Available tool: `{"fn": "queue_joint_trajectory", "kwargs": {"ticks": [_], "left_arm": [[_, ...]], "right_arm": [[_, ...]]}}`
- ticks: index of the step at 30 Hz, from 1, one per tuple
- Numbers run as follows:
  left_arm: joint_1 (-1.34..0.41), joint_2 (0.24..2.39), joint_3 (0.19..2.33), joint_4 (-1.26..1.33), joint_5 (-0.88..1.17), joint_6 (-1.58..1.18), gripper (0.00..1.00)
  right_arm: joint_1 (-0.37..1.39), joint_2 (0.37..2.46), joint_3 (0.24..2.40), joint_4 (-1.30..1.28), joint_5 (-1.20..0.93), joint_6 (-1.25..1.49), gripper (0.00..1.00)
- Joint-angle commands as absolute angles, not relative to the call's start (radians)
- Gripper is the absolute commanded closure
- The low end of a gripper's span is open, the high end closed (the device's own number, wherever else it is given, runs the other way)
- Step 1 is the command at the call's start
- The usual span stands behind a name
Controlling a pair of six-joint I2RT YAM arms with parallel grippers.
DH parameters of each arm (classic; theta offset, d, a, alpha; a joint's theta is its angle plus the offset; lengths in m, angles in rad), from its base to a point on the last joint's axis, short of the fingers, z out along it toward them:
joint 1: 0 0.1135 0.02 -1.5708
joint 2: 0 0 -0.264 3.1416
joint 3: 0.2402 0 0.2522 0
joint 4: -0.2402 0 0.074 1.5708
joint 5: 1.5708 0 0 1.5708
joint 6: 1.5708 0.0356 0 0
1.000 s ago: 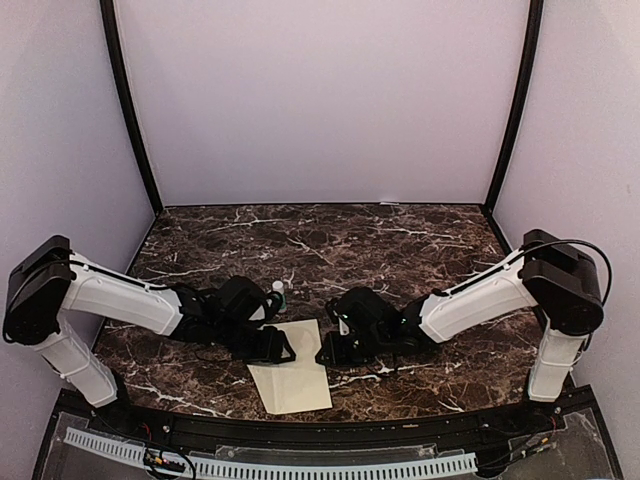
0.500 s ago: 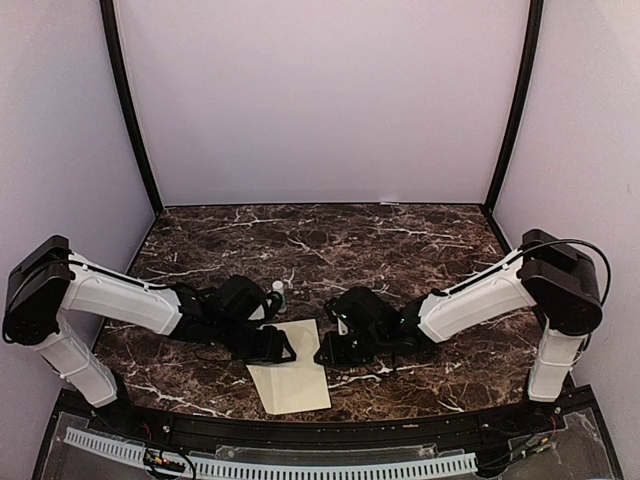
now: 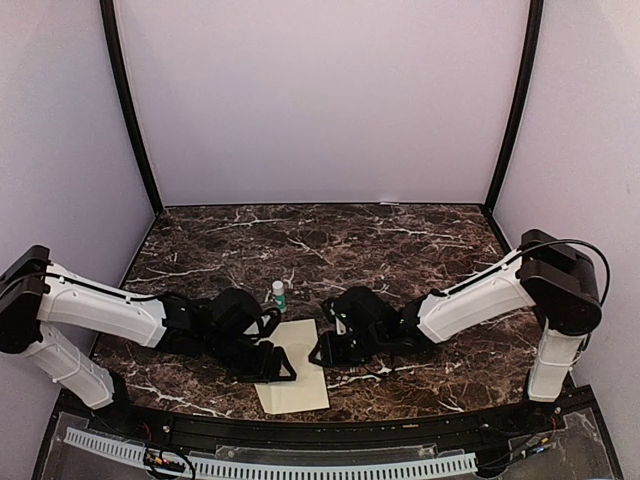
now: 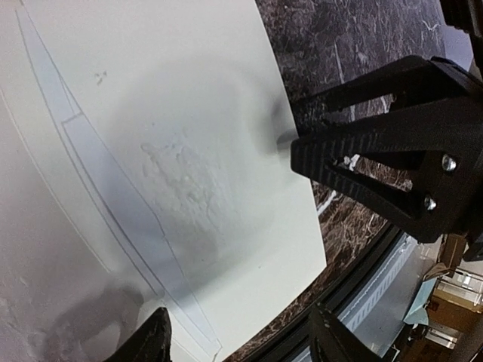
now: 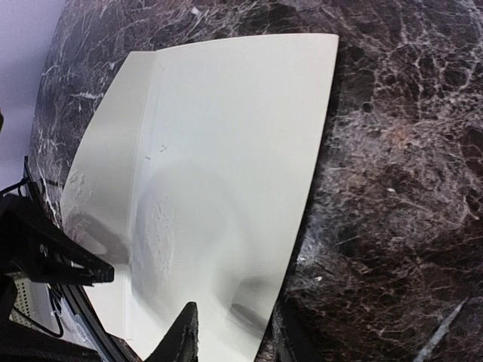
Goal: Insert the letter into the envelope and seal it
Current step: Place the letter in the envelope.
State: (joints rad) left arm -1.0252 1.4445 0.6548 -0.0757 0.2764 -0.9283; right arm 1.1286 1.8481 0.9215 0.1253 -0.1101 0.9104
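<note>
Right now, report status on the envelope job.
Left gripper over envelope, jaws open. Right gripper at its edge, jaws unclear. Letter not in view. Small bottle behind, apart.

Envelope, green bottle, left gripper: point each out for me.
envelope [image 3: 300,385], top view, bare near half of the paper.
green bottle [image 3: 280,299], top view, its body below the white cap.
left gripper [image 4: 240,313], left wrist view, midway between its fingertips.

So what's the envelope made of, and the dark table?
The envelope looks like thin matte paper: it bends and shows fold lines. The table looks like smooth dark marble with white veins, maybe only a printed surface.
</note>
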Motion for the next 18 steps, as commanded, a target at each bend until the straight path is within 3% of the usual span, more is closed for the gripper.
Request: {"fn": "queue_joint_trajectory", "kwargs": {"ticks": [1,8,18], "left_arm": [[-1.067,1.441,0.613,-0.057,0.317,-0.987,0.4],[-1.082,1.432,0.586,-0.048,0.3,-1.011,0.4],[-1.089,1.47,0.589,-0.02,0.327,-1.013,0.41]], "right_arm": [[1.137,1.833,0.888,0.091,-0.094,0.911,0.66],[1.159,1.775,0.823,0.092,-0.106,0.936,0.62],[1.196,1.779,0.782,0.165,-0.168,0.983,0.65]]}}
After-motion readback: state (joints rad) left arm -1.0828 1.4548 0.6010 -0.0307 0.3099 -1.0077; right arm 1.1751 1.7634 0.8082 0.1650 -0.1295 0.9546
